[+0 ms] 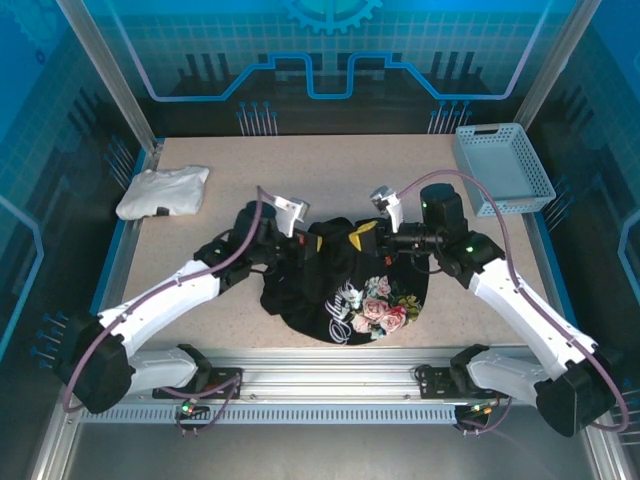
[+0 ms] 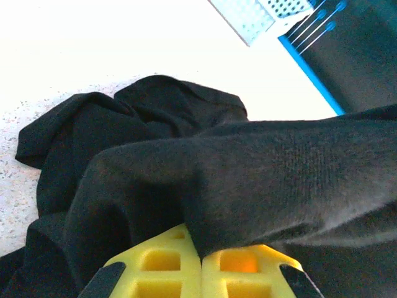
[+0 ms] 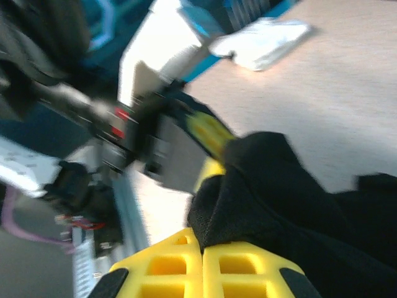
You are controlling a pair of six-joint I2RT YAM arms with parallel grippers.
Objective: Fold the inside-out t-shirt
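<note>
Pinched a thick fold of the inside-out t-shirt [image 2: 248, 180] between the yellow pads [image 2: 161, 270] of the left gripper [image 2: 201, 256]. Pressed the pads flat together, with black cloth rising from the seam between them and draping off to the right.

Clamped a bunched edge of the same shirt in the right gripper [image 3: 201, 251] in like manner: pads closed, cloth heaped over their tips. Caught, blurred and just beyond that bunch in the right wrist view, the yellow finger of the left gripper against the cloth.

Met, in the top view, at the far edge of the shirt, the left gripper [image 1: 318, 240] and the right gripper [image 1: 360, 236] close beside each other, each arm reaching inward from its own side.

Lay crumpled at the middle of the table [image 1: 300, 160], toward its near edge, spread below and between the two grippers. Showed a pink-and-white floral print [image 1: 382, 308] and white script [image 1: 345, 305] face-up on the near right part, with the rest plain black and rumpled.

Kept well apart from the shirt: a white folded garment [image 1: 163, 192] at the far left of the table, and a pale blue perforated basket [image 1: 502, 168] at the far right corner. Glimpsed the basket's corner also at the top of the left wrist view, beyond the black folds.
</note>
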